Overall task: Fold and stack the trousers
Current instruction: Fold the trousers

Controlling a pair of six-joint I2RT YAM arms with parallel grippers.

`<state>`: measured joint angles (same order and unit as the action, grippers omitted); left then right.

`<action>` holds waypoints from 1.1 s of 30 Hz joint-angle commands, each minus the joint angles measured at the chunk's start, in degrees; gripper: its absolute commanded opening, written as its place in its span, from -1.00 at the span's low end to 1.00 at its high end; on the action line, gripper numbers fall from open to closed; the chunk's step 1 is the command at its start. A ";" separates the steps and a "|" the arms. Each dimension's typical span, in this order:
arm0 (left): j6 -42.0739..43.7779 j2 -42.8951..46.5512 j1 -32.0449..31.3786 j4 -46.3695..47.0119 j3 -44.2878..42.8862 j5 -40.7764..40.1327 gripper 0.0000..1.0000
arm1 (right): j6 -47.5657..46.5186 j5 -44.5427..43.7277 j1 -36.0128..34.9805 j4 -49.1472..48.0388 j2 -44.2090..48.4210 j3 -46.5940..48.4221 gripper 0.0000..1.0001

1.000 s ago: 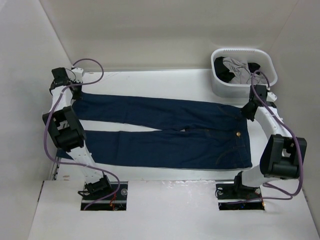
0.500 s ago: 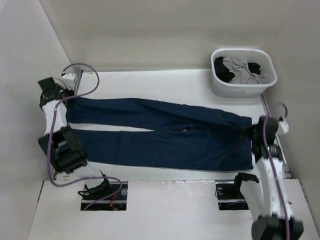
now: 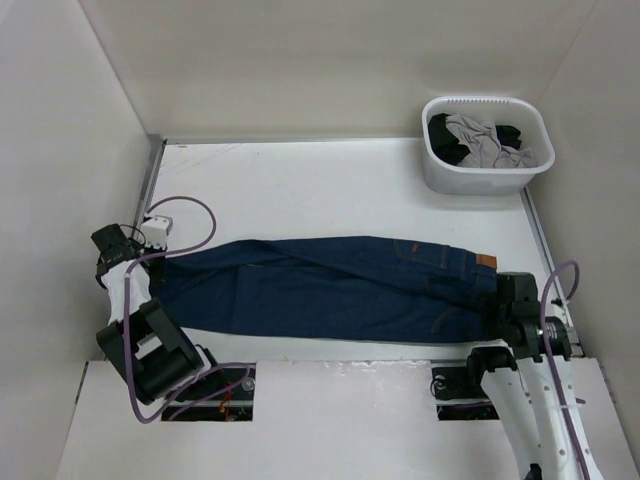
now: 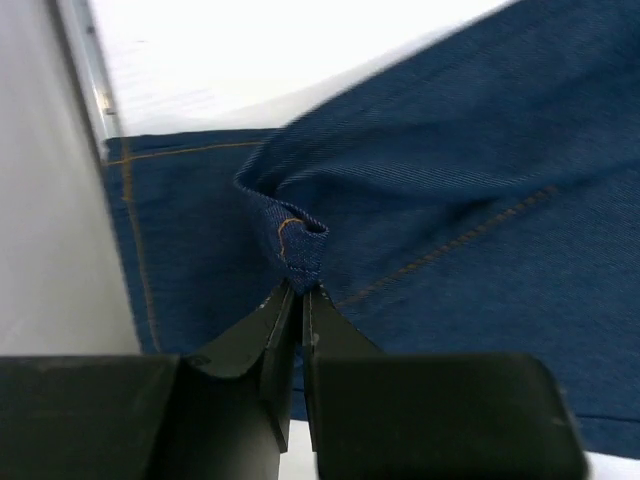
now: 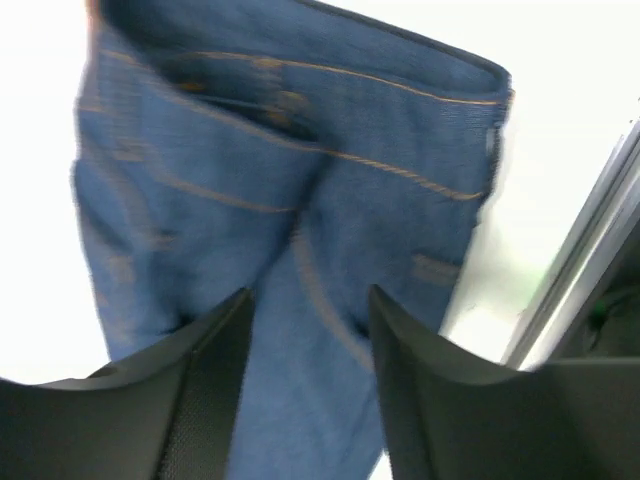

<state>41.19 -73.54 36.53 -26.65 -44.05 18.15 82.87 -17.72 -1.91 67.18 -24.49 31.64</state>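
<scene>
The dark navy trousers [image 3: 330, 290] lie folded lengthwise, one leg laid over the other, waistband with tan patch to the right. My left gripper [image 3: 148, 268] sits at the leg ends on the left, shut on a small bunched fold of denim hem [image 4: 300, 250]; in the left wrist view its jaws [image 4: 300, 290] pinch that fold tightly. My right gripper [image 3: 495, 300] hovers at the waistband end. In the right wrist view the right gripper [image 5: 308, 300] is open, with the trousers [image 5: 300, 180] lying under the gap and nothing held between the fingers.
A white basket [image 3: 440, 178] with grey and black garments [image 3: 480, 138] stands at the back right. Walls enclose the table on the left, back and right. A metal rail [image 5: 590, 250] runs along the table's right edge, close to my right gripper.
Both arms pulled the far half of the trousers toward the near edge, laying one leg over the other. The right gripper opened and let go of the waistband; the left stays shut.
</scene>
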 commanded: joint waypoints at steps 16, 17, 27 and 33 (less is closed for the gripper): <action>-0.41 2.17 -4.06 5.82 -0.59 -3.56 -0.96 | -6.41 14.89 20.50 -30.17 -28.67 1.85 0.21; -0.41 2.00 -4.06 5.91 -0.77 -3.65 -0.96 | -6.49 15.51 20.50 -29.83 -29.99 1.85 0.21; -0.58 1.47 -3.62 8.02 -3.23 -4.70 -0.95 | -5.43 17.45 24.01 -35.80 -32.73 -4.30 -0.39; -2.25 1.73 -2.12 9.51 -7.97 -4.27 -0.96 | -11.75 17.45 26.66 -35.98 -30.44 1.21 -1.00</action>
<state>40.47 -72.16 33.54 -21.39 -47.48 13.06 75.29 0.14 24.03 34.17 -56.45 27.68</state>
